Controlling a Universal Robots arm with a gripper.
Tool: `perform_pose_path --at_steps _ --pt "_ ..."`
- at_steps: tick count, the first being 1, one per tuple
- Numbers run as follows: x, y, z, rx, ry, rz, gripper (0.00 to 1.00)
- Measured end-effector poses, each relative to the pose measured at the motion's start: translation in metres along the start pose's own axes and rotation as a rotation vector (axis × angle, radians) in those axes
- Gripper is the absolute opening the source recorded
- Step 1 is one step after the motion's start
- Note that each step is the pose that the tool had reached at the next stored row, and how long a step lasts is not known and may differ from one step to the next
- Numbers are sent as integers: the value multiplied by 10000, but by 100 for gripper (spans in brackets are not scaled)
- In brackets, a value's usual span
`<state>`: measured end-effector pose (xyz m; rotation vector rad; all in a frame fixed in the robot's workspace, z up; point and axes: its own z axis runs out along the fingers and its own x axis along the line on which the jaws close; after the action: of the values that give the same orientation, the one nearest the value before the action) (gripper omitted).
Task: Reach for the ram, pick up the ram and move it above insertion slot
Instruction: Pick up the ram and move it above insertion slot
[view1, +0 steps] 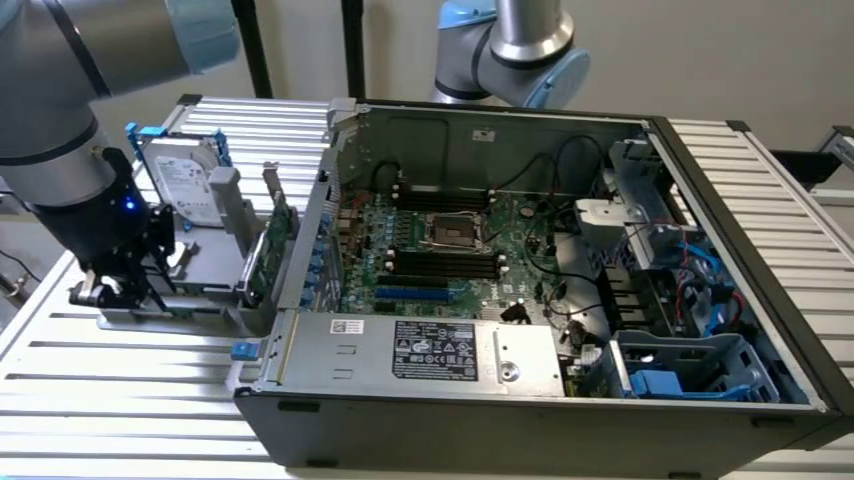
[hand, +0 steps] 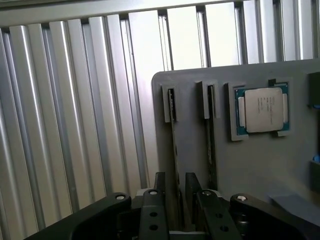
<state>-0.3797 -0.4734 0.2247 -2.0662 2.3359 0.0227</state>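
While the gripper (hand: 176, 181) stands low over the grey holder (hand: 260, 165), fingers (hand: 160, 184) spread astride the ram (hand: 173, 131), edge-up in its slot: reach step, grasp pending; closing likely demands centred, square contact.

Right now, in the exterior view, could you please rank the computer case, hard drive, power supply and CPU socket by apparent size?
Largest to smallest:
1. computer case
2. power supply
3. hard drive
4. CPU socket
None of these look close enough to tie.
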Motion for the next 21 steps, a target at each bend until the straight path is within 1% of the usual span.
perform_pose_path --at_steps 6,15,19,21 --pt "2 0 78 -5 -1 -202 31" --pt "4 1 143 -15 -7 -480 31" --pt "4 1 160 -18 -29 -536 31" --pt "4 1 167 -20 -57 -540 31"
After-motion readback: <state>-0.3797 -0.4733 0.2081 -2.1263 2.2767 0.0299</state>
